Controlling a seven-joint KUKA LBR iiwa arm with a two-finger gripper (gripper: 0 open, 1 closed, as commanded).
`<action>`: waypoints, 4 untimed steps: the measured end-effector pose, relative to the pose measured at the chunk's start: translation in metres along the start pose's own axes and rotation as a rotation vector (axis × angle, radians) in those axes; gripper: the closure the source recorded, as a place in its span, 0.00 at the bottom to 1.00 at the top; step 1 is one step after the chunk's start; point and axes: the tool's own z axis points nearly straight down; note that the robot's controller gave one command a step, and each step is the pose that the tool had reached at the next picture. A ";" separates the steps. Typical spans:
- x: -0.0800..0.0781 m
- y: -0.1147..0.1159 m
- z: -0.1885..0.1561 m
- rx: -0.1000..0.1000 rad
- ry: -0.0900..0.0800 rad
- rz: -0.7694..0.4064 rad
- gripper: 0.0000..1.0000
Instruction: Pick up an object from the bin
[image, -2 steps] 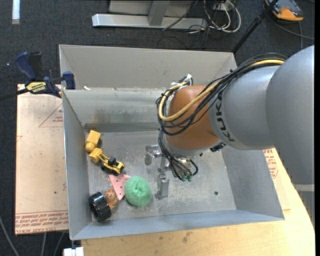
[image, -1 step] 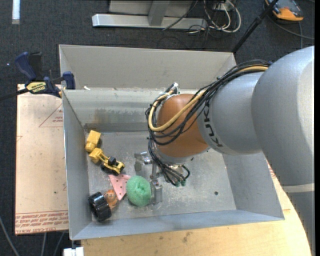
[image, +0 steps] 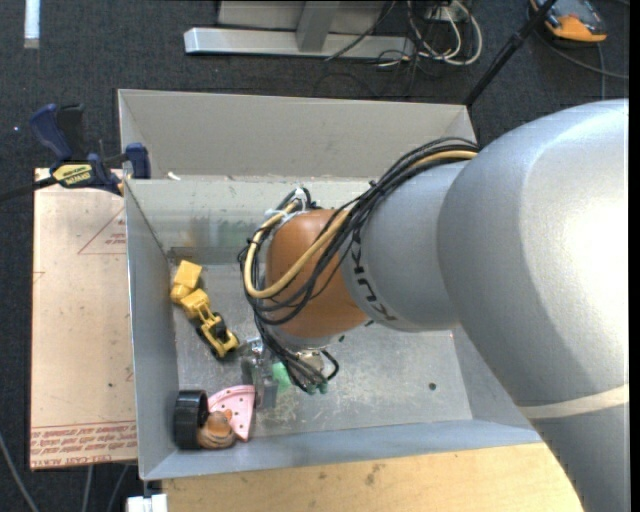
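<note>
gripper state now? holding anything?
Gripper: cannot be told; the orange wrist cover hides most of it. It is down in the bin, beside a small green thing and a pink toy.

We are viewing the grey arm (image: 520, 260) as it is reaching in from the right and angling downward to the left. Black and yellow cables (image: 425, 158) are looping over its orange wrist cover (image: 310, 285), and the gripper (image: 266, 378) is hanging just below it.
</note>
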 end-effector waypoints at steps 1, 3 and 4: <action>0.000 0.000 0.000 0.000 0.000 0.000 1.00; -0.006 0.008 -0.068 0.000 -0.001 -0.043 1.00; 0.007 -0.003 -0.166 0.000 -0.002 -0.065 1.00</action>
